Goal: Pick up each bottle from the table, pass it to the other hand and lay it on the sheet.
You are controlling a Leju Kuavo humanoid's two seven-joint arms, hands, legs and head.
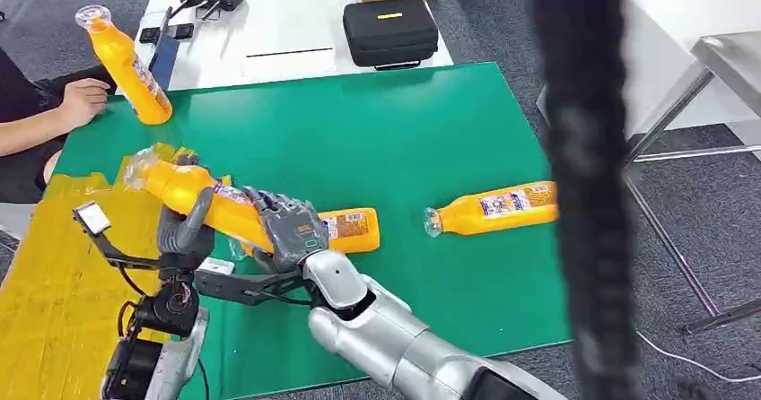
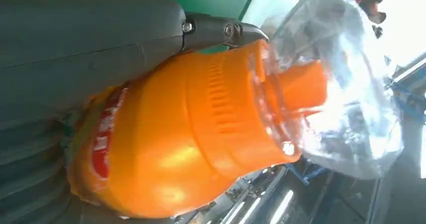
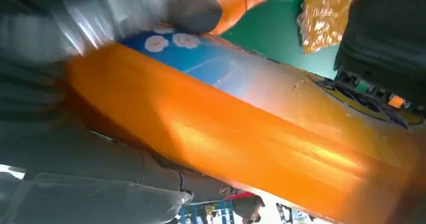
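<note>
- Orange bottle (image 1: 229,204): we hold it off the counter (image 1: 377,140), gripped by both hands.
- Left hand (image 1: 184,230): fingers wrapped around its neck end.
- Right hand (image 1: 289,228): fingers closed around its body.
- Second bottle (image 1: 492,208): lying right of our right hand.
- Third bottle (image 1: 126,61): far beyond our left hand, tilted, beside a person's hand (image 1: 83,102).

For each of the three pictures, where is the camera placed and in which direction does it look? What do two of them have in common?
Head view: high on the body, looking forward and down at the green table; both silver arms, left hand and right hand show.
Left wrist view: behind the left hand, facing the held bottle at its neck end.
Right wrist view: behind the right hand, facing the bottle's body.
Shared: all show this bottle, gripped by both hands.
</note>
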